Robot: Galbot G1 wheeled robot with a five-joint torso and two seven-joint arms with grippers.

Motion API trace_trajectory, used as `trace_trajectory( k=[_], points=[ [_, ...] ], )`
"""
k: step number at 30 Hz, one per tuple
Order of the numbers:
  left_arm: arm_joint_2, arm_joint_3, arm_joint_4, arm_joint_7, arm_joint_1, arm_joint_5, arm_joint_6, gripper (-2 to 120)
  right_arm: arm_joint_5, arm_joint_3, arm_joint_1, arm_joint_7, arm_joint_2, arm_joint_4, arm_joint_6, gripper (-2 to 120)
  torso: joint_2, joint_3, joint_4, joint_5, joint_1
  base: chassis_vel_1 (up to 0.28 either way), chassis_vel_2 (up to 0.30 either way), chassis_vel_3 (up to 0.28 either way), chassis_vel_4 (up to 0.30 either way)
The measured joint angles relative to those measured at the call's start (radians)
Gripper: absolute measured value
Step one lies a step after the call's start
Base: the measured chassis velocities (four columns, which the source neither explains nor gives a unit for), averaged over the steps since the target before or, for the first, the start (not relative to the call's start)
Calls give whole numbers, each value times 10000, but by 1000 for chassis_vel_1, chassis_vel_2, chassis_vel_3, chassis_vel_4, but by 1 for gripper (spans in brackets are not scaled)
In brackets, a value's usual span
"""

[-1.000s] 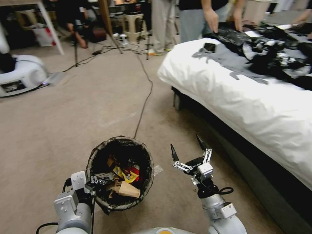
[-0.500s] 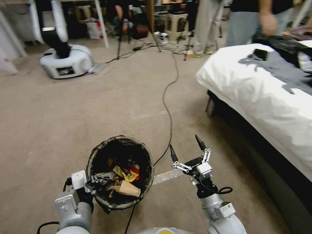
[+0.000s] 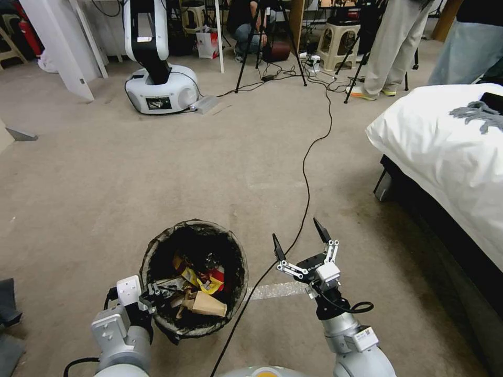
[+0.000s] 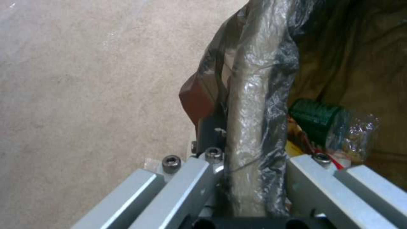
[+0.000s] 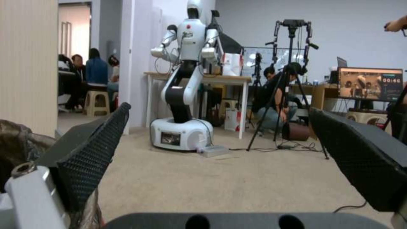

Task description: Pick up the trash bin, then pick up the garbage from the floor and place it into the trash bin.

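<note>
Holding the trash bin by its near rim at lower centre-left of the head frame, the left gripper clamping the bag-lined edge. Sitting inside the bin: the garbage, including a yellow wrapper, a brown paper scrap and a green-labelled bottle. Hovering just right of the bin at lower centre, the right gripper, fingers spread wide and carrying nothing. Trailing across the beige floor under it, a black cable. Showing at right, the white bed; standing at upper left, another robot.
</note>
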Motion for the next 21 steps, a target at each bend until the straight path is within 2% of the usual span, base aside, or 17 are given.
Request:
trace_trajectory(
  k=[8,12,15,20,21],
  points=[
    [7,-221,0,-136,-158,-265,112,0,-55,5,-75,-22,12,0,17,100,0,0,2,0,0,0,0,0,0],
    [47,-442,28,-548,-436,-1008,688,0,-84,32,-127,-32,18,6,60,100,0,0,2,0,0,0,0,0,0],
    [41,-926,317,-1015,-965,-2219,1575,0,-141,56,-225,-63,25,17,142,100,0,0,2,0,0,0,0,0,0],
    [69,-1322,675,-1179,-1322,-2978,1928,0,-153,116,-254,-103,29,29,193,100,0,0,3,-2,0,0,0,0,0],
    [76,-1551,878,-1240,-1545,-3538,2174,0,-161,163,-274,-123,29,39,217,100,0,0,3,-1,0,0,0,0,0]
  ],
)
